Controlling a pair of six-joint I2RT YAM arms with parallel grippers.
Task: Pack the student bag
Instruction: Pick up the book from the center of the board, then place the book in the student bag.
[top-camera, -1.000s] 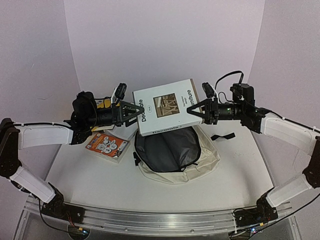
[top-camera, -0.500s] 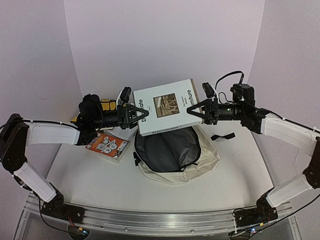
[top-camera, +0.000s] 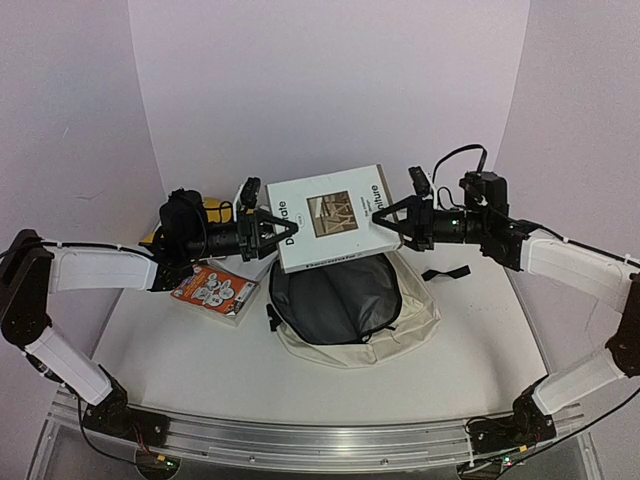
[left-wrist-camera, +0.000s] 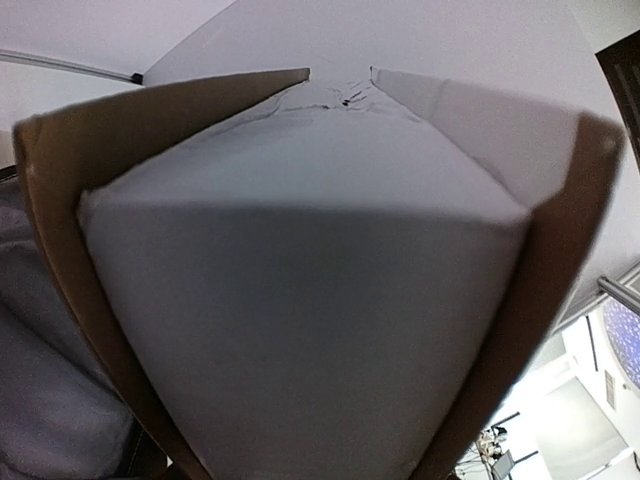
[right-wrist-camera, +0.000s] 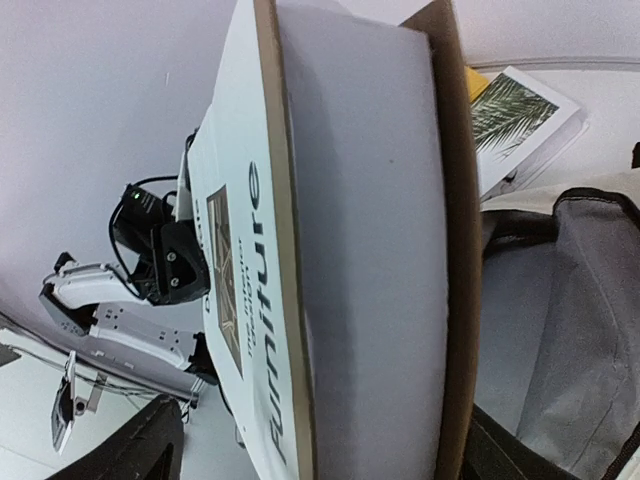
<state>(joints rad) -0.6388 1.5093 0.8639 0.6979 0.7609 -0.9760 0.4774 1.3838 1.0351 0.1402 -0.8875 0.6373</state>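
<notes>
Top view: book (top-camera: 330, 215) in the air over the open bag (top-camera: 420, 322), which lies mid-table. Left gripper (top-camera: 277, 236) clamps its left edge. Right gripper (top-camera: 393, 225) is spread wide around the right edge. Left wrist view: only page edges. Right wrist view adds a palm-cover book (right-wrist-camera: 520, 115) beyond the bag.

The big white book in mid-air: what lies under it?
The cream fabric backpack, lying open, its dark grey lining showing. The white hardcover book covers the bag's far rim, so that part is hidden.
</notes>
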